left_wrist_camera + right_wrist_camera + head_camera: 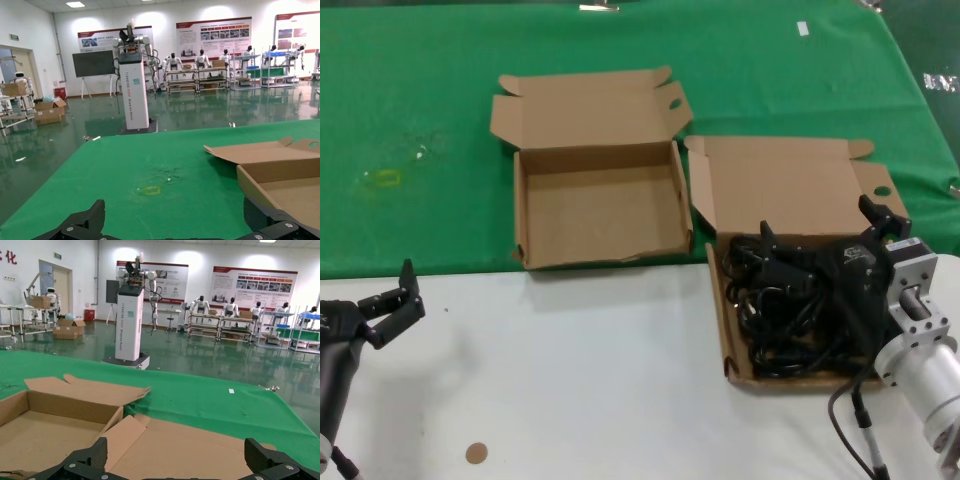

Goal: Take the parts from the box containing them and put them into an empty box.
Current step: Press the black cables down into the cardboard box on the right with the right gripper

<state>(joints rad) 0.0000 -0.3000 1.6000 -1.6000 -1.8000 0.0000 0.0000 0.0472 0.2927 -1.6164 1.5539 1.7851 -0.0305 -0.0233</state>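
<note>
The box with the parts (730, 345) lies at the right, its long tray full of black cabled parts (790, 310), its tall lid (785, 185) leaning back with a round hole in the side flap. My right gripper (820, 225) is open and empty just above the tray's far end, facing the lid (200, 445); its jaws (177, 457) stand wide apart. The empty box (600, 205) sits to its left, squarish, with a ragged front edge; it also shows in the right wrist view (45, 435) and the left wrist view (285, 182). My left gripper (390, 300) is open, parked at the near left, its jaws (175, 220) wide apart.
The box with the parts straddles the edge between the green cloth (420, 100) and the white tabletop (570, 380). A small brown disc (475, 453) lies near the front edge. A yellowish mark (385, 178) sits on the cloth at far left.
</note>
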